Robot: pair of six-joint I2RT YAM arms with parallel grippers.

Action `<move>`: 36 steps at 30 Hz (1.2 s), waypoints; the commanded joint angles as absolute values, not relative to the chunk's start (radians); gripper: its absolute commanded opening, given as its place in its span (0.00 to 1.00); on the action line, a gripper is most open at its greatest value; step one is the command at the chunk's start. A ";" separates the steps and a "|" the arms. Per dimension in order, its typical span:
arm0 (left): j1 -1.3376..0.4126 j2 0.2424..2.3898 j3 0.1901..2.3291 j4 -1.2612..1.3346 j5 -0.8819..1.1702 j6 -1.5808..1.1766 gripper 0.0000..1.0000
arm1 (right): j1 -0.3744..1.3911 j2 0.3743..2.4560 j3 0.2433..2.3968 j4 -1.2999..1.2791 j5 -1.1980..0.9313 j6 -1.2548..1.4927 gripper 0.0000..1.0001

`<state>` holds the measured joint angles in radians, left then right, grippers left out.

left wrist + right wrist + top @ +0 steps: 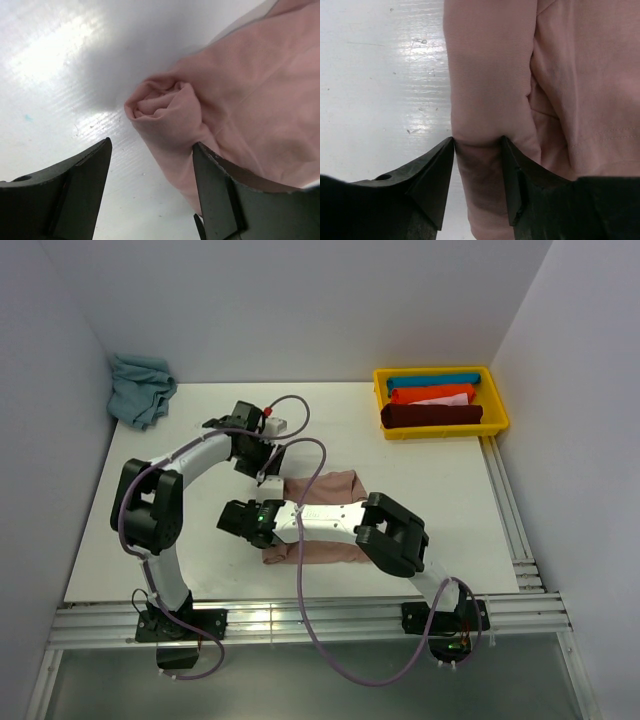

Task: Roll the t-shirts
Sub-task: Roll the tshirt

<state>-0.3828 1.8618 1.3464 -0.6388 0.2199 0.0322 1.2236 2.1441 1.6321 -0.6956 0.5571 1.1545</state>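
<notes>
Pinching the pink t-shirt (330,485) at one end of its roll, open-handed at the other

My right hand (477,140) is clamped across the near end of the roll (162,107). Both fingers press into the cloth from either side, and I can see the fabric waisted between them. That grip is there to keep the tube from springing loose.

My left hand (151,145) is spread wide at the far end. Its fingers straddle the spiral of the roll without closing on it. It has let go of that end and is opening as it moves quickly away.

The tee lies mid-tabletop as a long folded strip, with its left end wound up under my hands. The rest stretches flat to the right, so there's a good stretch left to wind.

The tabletop (420,460) is glossy white, and smooth enough for the cotton to slide rather than turn, which makes the pinch matter. Plain white walls (300,300) box me in on three sides.

Far right, a yellow bin (497,405) holds finished rolls side by side: a teal one (432,382), an orange one (430,396) and a maroon one (432,416). In the far-left corner sits a crumpled teal garment (140,388), probably next in line.
</notes>
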 commanded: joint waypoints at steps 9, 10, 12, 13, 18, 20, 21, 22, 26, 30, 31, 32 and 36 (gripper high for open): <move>-0.230 1.810 1.549 -0.687 0.457 -0.051 0.73 | 1.223 2.220 1.638 -0.804 0.508 1.152 0.40; -0.216 1.804 1.546 -0.686 0.486 -0.051 0.74 | 1.220 2.218 1.632 -0.798 0.502 1.149 0.38; -0.181 1.784 1.533 -0.680 0.509 -0.052 0.73 | 1.213 2.195 1.612 -0.732 0.486 1.121 0.27; -0.172 1.778 1.519 -0.677 0.520 -0.051 0.73 | 1.210 2.180 1.573 -0.692 0.460 1.091 0.24; -0.121 1.744 1.473 -0.661 0.568 -0.026 0.73 | 1.181 2.048 1.425 -0.313 0.293 0.993 0.15; -0.103 1.743 1.451 -0.660 0.577 -0.014 0.73 | 1.160 2.016 1.394 -0.215 0.255 0.982 0.14; -0.095 1.743 1.445 -0.661 0.589 -0.011 0.73 | 1.154 2.005 1.382 -0.183 0.217 0.980 0.14; -0.089 1.743 1.431 -0.661 0.595 -0.011 0.73 | 1.143 1.993 1.349 -0.151 0.198 0.989 0.14; -0.075 1.738 1.396 -0.663 0.606 0.040 0.73 | 1.100 1.902 1.194 0.102 0.109 1.069 0.14; -0.075 1.730 1.345 -0.650 0.609 0.058 0.73 | 1.069 1.836 1.034 0.270 0.084 1.169 0.14; -0.074 1.730 1.323 -0.641 0.614 0.061 0.73 | 1.068 1.815 0.976 0.300 0.084 1.207 0.14; -0.075 1.730 1.313 -0.638 0.617 0.066 0.73 | 1.065 1.807 0.948 0.360 0.083 1.227 0.14; -0.077 1.738 1.261 -0.617 0.637 0.074 0.72 | 1.052 1.784 0.816 0.497 0.078 1.314 0.14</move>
<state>-0.0746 1.7775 1.2861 -0.6537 0.5896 0.0418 1.0584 1.8202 0.8803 0.3237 0.1051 1.2179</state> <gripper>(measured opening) 0.724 0.184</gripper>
